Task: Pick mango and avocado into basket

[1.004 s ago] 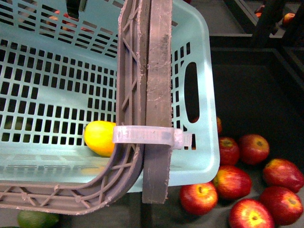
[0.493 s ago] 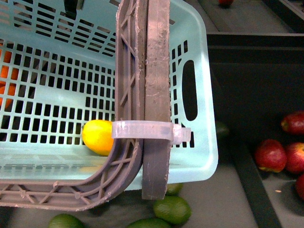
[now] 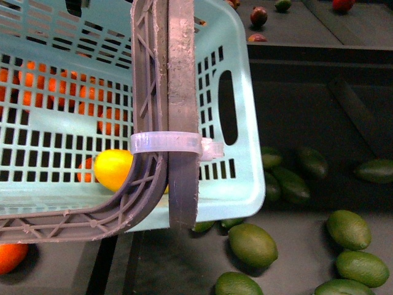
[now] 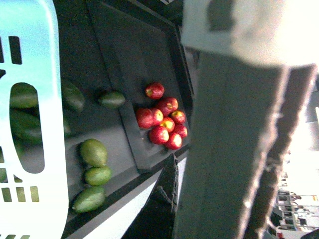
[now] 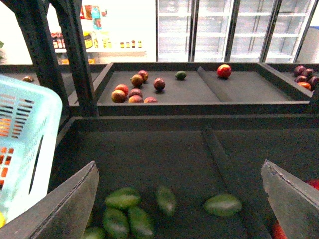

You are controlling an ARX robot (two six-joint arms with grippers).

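The mango (image 3: 113, 169) lies inside the basket (image 3: 245, 184), against the handles (image 3: 178, 92), where it lay a second ago. The red apples then seen beside the basket are gone from the front view. Avocados (image 3: 253, 244) now lie on the bench (image 3: 307, 104) beside and below the basket, and oranges (image 3: 9, 257) show through its lattice. The right claw (image 5: 179, 167) is spread wide, holding nothing. The left claw (image 4: 169, 196) shows one dark finger beside the handles, and its state cannot be told.

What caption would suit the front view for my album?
Yellow mango rests in the aqua basket, green avocados scattered in the dark bin beyond.
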